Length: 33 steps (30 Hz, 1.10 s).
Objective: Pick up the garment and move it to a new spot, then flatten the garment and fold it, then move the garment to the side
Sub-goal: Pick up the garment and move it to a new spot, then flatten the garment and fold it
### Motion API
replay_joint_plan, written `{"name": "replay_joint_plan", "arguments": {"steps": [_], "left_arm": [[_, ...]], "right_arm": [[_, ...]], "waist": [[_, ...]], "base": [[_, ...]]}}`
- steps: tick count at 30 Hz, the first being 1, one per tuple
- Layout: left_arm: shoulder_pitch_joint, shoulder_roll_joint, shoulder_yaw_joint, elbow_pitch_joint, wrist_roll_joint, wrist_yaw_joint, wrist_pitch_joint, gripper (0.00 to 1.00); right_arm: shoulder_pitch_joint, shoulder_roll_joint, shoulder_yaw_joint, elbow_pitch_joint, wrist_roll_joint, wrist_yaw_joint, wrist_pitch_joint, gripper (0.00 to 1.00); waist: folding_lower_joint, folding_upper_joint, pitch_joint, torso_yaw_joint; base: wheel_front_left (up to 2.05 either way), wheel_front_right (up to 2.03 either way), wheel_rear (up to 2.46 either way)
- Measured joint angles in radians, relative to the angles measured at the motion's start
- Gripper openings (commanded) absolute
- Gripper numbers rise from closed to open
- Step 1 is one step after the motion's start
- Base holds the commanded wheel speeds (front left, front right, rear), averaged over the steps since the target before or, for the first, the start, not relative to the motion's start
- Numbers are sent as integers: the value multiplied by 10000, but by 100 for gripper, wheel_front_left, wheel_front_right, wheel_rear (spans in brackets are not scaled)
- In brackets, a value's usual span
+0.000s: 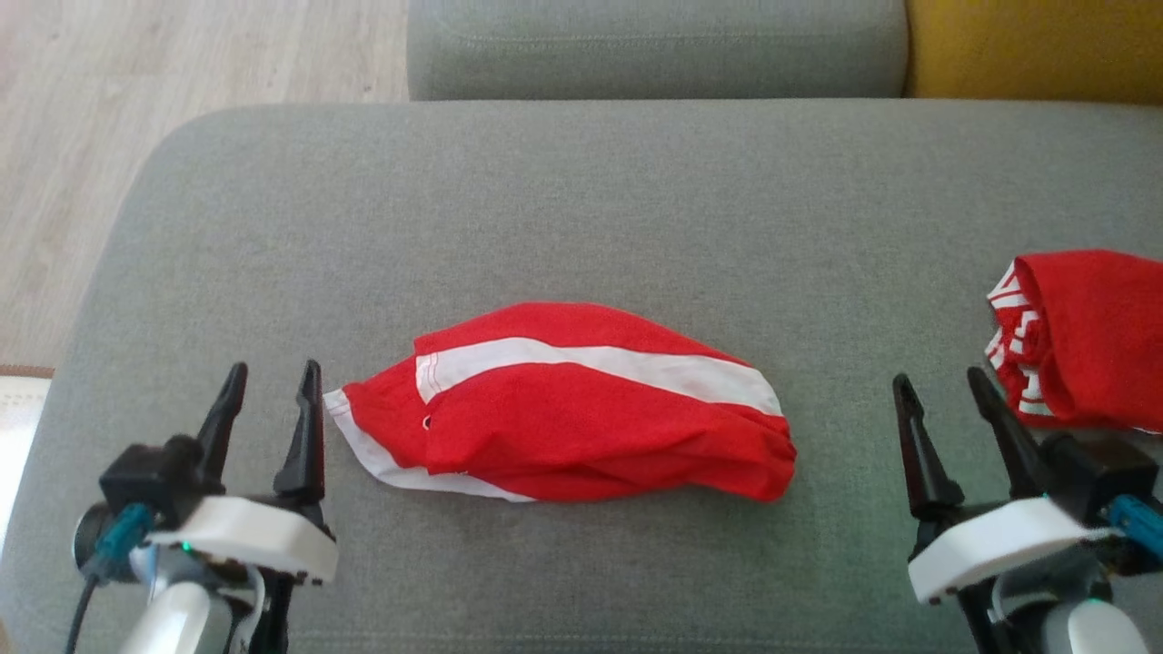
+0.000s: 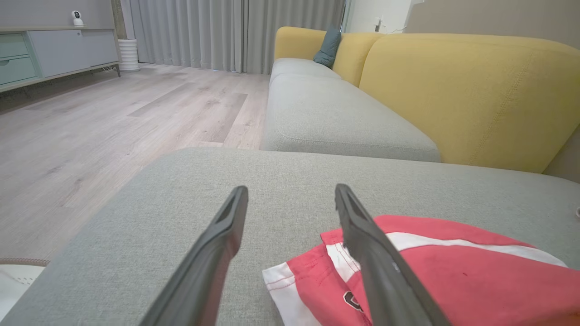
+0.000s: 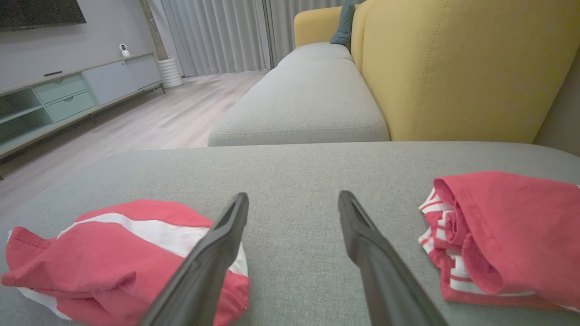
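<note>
Red, white-striped garment (image 1: pixel 563 413); grey cushion (image 1: pixel 636 200)

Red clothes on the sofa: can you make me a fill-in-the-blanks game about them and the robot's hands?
The garment in the middle is red with a wide ____ stripe.
It lies on a ____ sofa cushion.
The left gripper and the right gripper both stand ____, holding nothing.
The second garment lies nearest the ____ gripper.
Missing words: white; grey; open; right.
</note>
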<state>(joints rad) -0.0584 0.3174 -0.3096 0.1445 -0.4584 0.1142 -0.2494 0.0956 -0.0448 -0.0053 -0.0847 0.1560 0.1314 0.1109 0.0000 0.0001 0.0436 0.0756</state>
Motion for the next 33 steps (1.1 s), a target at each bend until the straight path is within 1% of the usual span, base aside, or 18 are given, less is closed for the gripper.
{"name": "replay_joint_plan", "arguments": {"steps": [13,33], "left_arm": [[529,73,-113,-151,199,4,0,100],[530,151,-320,-196,259,61,0,100]], "right_arm": [[228,2,-35,-67,12,0,128,100],[228,2,-82,-178,12,2,217,100]], "waist": [[0,0,-291,-49],[0,0,-154,-58]], "base": [[0,0,0],[0,0,0]]}}
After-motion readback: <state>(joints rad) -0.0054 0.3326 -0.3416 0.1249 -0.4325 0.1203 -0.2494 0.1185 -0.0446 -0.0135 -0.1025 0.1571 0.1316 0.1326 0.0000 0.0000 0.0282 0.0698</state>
